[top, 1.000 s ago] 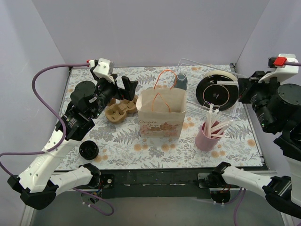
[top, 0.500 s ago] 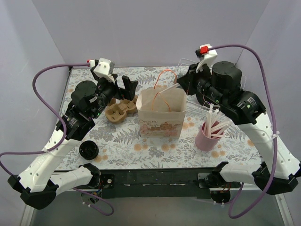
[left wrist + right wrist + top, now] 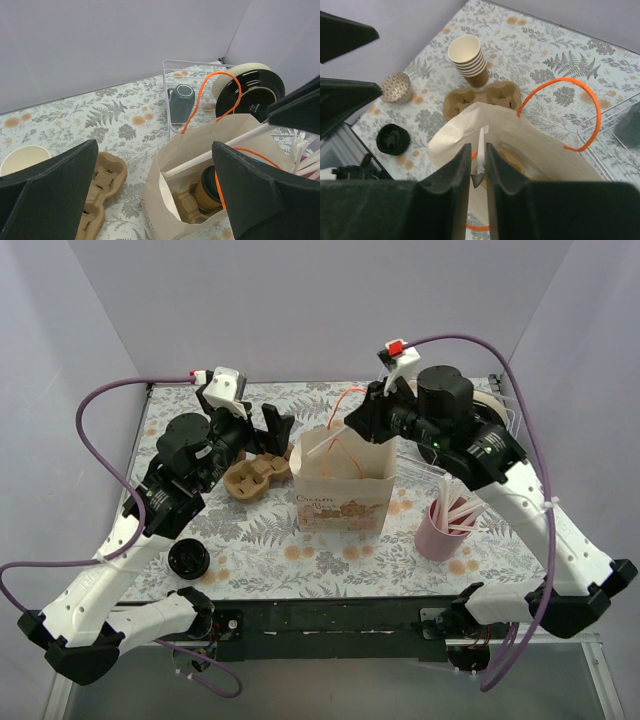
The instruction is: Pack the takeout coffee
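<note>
- Looking into the paper bag (image 3: 345,502) at the centre of the top view, we find the takeout coffee (image 3: 205,189) standing inside it. It appears lower right of centre in the left wrist view, dark lid up.
- Right gripper (image 3: 478,152): jaws are pinched narrow on a white straw (image 3: 481,137), held over the bag mouth.
- Left gripper (image 3: 257,432): jaws are spread wide and hold nothing. We see it left of the bag, over the cardboard cup carrier (image 3: 252,477).
</note>
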Available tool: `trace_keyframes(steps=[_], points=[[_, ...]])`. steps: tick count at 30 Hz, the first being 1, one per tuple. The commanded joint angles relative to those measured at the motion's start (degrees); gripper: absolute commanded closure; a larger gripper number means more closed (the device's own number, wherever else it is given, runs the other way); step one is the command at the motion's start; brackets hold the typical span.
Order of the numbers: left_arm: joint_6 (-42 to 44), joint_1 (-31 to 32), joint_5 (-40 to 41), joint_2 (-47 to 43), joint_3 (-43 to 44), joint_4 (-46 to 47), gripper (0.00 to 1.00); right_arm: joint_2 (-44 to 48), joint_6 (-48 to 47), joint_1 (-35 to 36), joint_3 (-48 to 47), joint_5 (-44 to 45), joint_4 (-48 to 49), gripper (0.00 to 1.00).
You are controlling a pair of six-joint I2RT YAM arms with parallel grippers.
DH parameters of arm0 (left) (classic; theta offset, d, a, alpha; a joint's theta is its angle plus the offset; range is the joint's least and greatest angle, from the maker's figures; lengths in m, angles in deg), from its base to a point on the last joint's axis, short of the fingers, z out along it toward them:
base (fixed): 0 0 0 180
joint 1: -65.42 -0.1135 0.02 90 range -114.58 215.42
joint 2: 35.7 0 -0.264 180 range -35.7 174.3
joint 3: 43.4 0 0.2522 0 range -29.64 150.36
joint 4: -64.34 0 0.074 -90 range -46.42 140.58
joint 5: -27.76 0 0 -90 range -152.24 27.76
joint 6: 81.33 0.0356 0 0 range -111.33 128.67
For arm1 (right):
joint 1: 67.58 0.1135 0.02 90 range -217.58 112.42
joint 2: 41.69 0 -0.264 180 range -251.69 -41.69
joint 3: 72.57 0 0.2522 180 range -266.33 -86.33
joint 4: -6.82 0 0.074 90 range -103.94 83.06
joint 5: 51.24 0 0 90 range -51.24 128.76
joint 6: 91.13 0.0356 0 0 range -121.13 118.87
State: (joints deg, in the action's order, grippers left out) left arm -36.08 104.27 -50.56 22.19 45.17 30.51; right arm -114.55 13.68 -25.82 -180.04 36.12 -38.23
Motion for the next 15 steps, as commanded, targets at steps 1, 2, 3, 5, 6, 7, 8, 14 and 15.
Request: trace_keyframes(steps=[1,2,3,5,6,7,8,14,15], points=[[-0.4,0.0,1.3,-1.5,-0.3,0.6,0.02,-4.5,-0.7,0.0,-4.1,-2.1,1.8,0.68],[-0.4,0.0,1.3,-1.8,-0.4,0.6,0.02,-5.2,-0.3,0.0,-4.7,-2.3,1.3,0.65],[-0.4,0.0,1.3,-1.8,-0.6,0.6,0.02,-6.8,-0.1,0.0,-5.3,-2.2,0.8,0.65],[-0.3,0.0,1.4,-2.1,-1.0,0.6,0.02,-8.3,0.1,0.0,-8.0,-3.2,-1.1,0.64],[-0.4,0.0,1.4,-2.2,-1.0,0.5,0.02,-9.6,0.3,0.0,-8.7,-3.9,-1.5,0.64],[-0.4,0.0,1.4,-2.3,-1.0,0.6,0.02,-9.9,0.5,0.0,-9.3,-5.1,-1.7,0.63],[-0.5,0.0,1.3,-2.3,-1.1,0.7,0.02,-10.3,0.5,0.0,-9.5,-5.6,-1.9,0.60],[-0.5,0.0,1.3,-2.3,-1.4,1.4,0.02,-9.4,0.4,0.0,-10.6,-2.5,-2.0,0.53],[-0.5,0.0,1.3,-2.3,-1.3,1.5,0.02,-9.0,0.2,-0.1,-11.0,-1.8,-1.4,0.52]])
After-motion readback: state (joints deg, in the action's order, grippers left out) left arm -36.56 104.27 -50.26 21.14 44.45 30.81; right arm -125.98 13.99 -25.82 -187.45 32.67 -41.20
